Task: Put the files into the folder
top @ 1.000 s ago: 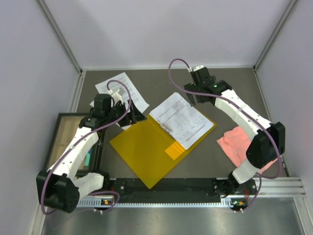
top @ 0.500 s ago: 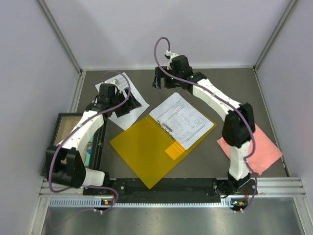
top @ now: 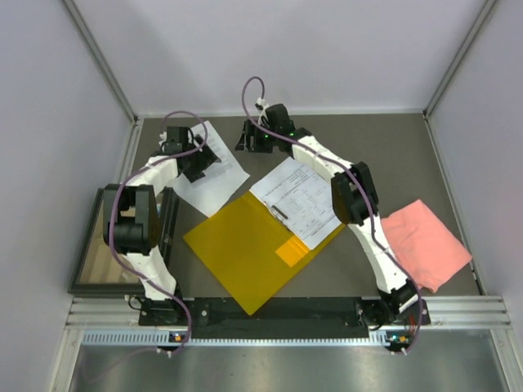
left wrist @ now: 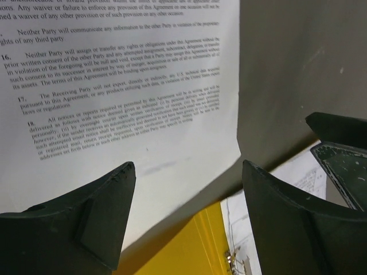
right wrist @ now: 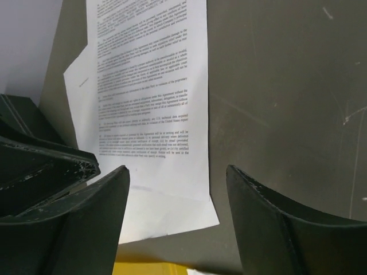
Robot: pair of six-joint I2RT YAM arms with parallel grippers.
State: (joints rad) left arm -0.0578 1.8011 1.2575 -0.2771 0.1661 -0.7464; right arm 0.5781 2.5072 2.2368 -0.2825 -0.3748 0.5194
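The orange-yellow folder (top: 241,249) lies open mid-table, with printed files (top: 306,200) on its right half by the metal clip (left wrist: 238,263). More loose files (top: 216,175) lie at the back left, close to the folder's far corner. My left gripper (top: 198,162) hovers open over these sheets; its wrist view shows the printed page (left wrist: 126,86) below and the folder (left wrist: 189,246) beyond. My right gripper (top: 248,137) is open just right of the same sheets (right wrist: 149,114), nothing between its fingers (right wrist: 86,217). The two grippers face each other across the loose sheets.
A pink cloth (top: 425,243) lies flat at the right. A dark framed tray (top: 86,261) sits off the table's left edge. The booth's walls close in the back and sides. The right arm stretches across the back of the folder.
The right arm has swung left from behind the folder to the loose sheets, its jaws narrowing somewhat. The left gripper has moved back over the sheets. The pink cloth is now uncovered.
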